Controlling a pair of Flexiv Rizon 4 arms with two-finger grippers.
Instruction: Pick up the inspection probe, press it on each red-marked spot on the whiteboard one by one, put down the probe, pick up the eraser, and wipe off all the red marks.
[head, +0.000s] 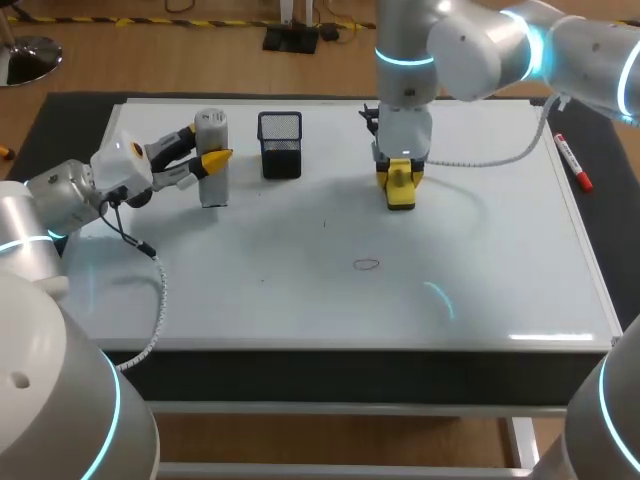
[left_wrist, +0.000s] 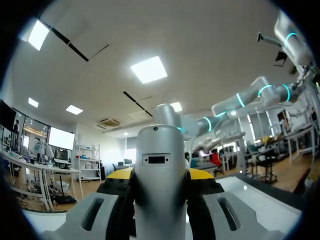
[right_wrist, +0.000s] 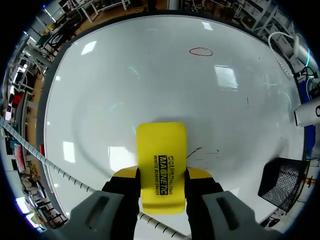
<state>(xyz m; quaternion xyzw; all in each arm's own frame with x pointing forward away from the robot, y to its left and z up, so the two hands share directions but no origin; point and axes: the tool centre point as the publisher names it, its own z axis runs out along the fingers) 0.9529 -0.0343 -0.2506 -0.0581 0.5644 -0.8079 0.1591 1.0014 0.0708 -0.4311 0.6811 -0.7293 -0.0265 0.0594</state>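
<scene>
The grey inspection probe (head: 211, 128) is held upright above the back left of the whiteboard (head: 300, 290), and my left gripper (head: 208, 162) is shut on it from the side. In the left wrist view the probe (left_wrist: 160, 165) fills the space between the yellow fingertips (left_wrist: 119, 176). My right gripper (head: 400, 172) points down at the back middle, shut on the yellow eraser (head: 401, 192), which rests on the board. The right wrist view shows the eraser (right_wrist: 161, 165) between its fingers, a faint red streak (right_wrist: 195, 151) beside it and a red oval mark (right_wrist: 200, 51) farther ahead. That red oval (head: 367, 265) lies mid-board.
A black mesh pen holder (head: 280, 145) stands just right of the probe. A red marker (head: 573, 162) lies along the board's right edge. A white cable (head: 480, 160) trails over the board from my right arm.
</scene>
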